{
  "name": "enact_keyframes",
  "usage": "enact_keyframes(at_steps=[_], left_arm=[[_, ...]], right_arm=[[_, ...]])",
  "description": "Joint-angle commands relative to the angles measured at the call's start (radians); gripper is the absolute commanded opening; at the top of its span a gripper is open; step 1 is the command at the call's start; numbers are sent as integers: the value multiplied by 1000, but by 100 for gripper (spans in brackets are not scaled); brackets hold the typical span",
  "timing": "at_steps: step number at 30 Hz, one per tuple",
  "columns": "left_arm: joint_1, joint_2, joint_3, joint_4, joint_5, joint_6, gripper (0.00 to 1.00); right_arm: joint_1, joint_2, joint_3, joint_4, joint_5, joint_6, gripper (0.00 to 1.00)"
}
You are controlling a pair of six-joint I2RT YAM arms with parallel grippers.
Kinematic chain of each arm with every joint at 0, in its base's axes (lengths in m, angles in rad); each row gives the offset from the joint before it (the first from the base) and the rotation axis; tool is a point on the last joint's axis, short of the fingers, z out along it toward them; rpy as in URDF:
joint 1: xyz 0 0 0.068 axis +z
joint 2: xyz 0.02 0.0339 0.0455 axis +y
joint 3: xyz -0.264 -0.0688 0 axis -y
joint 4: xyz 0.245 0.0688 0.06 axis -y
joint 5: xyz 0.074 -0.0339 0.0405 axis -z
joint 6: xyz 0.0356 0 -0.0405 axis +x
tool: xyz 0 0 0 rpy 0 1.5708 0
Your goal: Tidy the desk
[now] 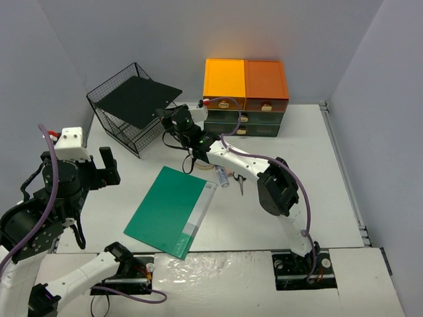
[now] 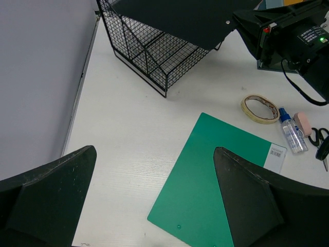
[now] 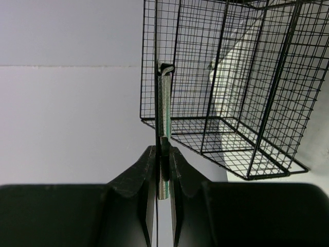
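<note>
While the right gripper (image 3: 162, 154) pinches one edge of the thin black flat board (image 1: 135, 99), the board sits tilted across the top of the black wire mesh basket (image 1: 117, 129), at 11 o'clock on the large flat white matte desk (image 1: 310, 178). Left gripper (image 2: 154, 152): fingers spread wide, hovering above the desk at 9 o'clock. Green rectangular plastic folder (image 1: 173, 210) lies flat at 7 o'clock.

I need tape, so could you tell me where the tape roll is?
Left wrist view, right side: the tape roll lies on the desk beside the small bottle, beyond the green folder.
</note>
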Motion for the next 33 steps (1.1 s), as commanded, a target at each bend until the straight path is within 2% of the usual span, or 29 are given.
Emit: enact_keyframes(at_steps=[1,10,16,20,27,33], left_arm=[[-11,11,13,34,-13,10,97],[-13,2,13,27,-11,8,97],[-12,5,32,22,-13,13,97],[-12,7,45,19,-13,14,97],[-12,11,55,18,-14,16,97],[-12,14,51,26,-9,19,97]], right_arm=[[12,-118,39,70,41,-20,0],[19,-93,84,66,53,-39,0],[-1,41,331,17,-6,-88,0],[-18,135,466,56,-84,-115,0],[-48,179,482,78,-145,-113,0],[-44,122,390,92,-145,-121,0]])
